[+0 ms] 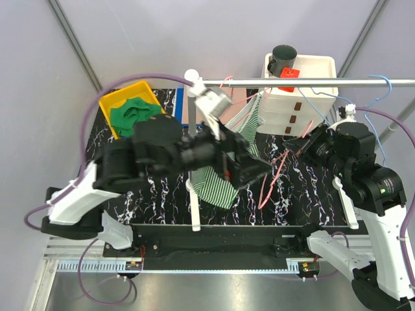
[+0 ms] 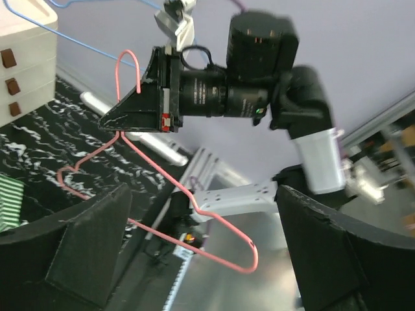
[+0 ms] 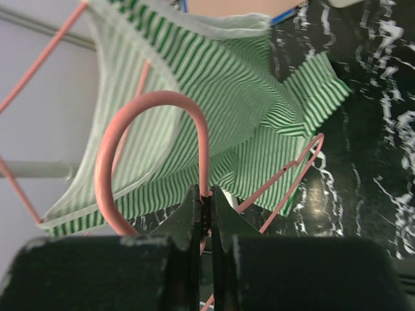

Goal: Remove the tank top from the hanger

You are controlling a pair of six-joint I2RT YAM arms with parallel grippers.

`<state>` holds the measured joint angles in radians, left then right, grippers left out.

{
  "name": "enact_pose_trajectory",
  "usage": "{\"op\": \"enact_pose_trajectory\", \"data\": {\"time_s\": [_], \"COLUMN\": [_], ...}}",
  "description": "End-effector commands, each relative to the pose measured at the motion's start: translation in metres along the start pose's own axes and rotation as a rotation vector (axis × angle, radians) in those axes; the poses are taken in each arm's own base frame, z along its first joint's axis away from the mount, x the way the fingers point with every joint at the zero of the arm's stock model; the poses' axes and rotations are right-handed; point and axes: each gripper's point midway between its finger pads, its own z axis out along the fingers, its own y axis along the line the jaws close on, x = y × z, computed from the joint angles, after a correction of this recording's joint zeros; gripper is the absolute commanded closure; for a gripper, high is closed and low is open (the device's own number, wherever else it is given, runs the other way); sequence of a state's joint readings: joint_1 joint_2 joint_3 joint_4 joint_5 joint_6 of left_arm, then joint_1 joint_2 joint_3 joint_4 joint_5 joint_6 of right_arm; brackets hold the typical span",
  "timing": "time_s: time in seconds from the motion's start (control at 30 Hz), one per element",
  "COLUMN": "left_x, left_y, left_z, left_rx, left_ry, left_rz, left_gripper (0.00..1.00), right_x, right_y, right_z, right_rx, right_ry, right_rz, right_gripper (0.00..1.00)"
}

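right gripper (image 3: 206, 197) clamped on hanger (image 3: 159, 97) hook | left gripper (image 2: 204, 223) wide open, empty | tank top (image 3: 214, 110) hangs between arms, beside hanger | risk: strap snags hanger shoulder, thin wire twists in pinch

Legible text, labels, brands, numbers, signs: none can be read in any view.
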<state>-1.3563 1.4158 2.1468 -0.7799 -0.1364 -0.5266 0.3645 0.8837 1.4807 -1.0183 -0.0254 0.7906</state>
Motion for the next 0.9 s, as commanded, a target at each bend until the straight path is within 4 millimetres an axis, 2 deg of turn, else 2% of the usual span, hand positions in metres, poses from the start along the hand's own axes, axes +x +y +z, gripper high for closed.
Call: {"op": "enact_pose_trajectory", "data": {"time_s": [0.0,0.13,0.27,0.5,0.6,0.7,0.73,0.77,0.8,0.87], "left_x": [0.000,0.026,0.044,0.086,0.093,0.091,0.090,0.090,0.091,0.093], "left_y": [0.002,-0.005,-0.006,0.015,0.023,0.030,0.032,0.031,0.032,0.033], "left_z": [0.010,0.015,0.014,0.021,0.025,0.026,0.027,0.027,0.028,0.028], "left_rx": [-0.082,-0.067,-0.040,-0.095,-0.141,-0.183,-0.189,-0.181,-0.178,-0.167], "left_ry": [-0.019,0.057,0.110,0.247,0.279,0.287,0.287,0.290,0.297,0.313], "left_rz": [0.209,0.327,0.364,0.401,0.405,0.394,0.384,0.365,0.354,0.313], "left_gripper": [0.01,0.01,0.01,0.01,0.05,0.19,0.36,0.43,0.51,0.74], "right_x": [-0.010,-0.009,-0.009,-0.010,-0.010,-0.007,-0.007,-0.006,-0.005,-0.004], "right_y": [-0.024,-0.032,-0.031,-0.022,-0.018,-0.015,-0.013,-0.013,-0.005,0.001], "right_z": [-0.008,-0.007,-0.003,-0.006,-0.007,-0.009,-0.011,-0.011,-0.011,-0.013], "right_rx": [0.132,0.178,0.185,0.158,0.139,0.121,0.110,0.103,0.059,0.024], "right_ry": [-0.071,-0.075,-0.066,-0.060,-0.053,-0.040,-0.041,-0.037,-0.024,-0.017], "right_rz": [0.042,0.069,0.083,0.095,0.111,0.115,0.117,0.113,0.106,0.084], "right_gripper": [1.00,1.00,1.00,1.00,1.00,1.00,1.00,1.00,1.00,1.00]}}
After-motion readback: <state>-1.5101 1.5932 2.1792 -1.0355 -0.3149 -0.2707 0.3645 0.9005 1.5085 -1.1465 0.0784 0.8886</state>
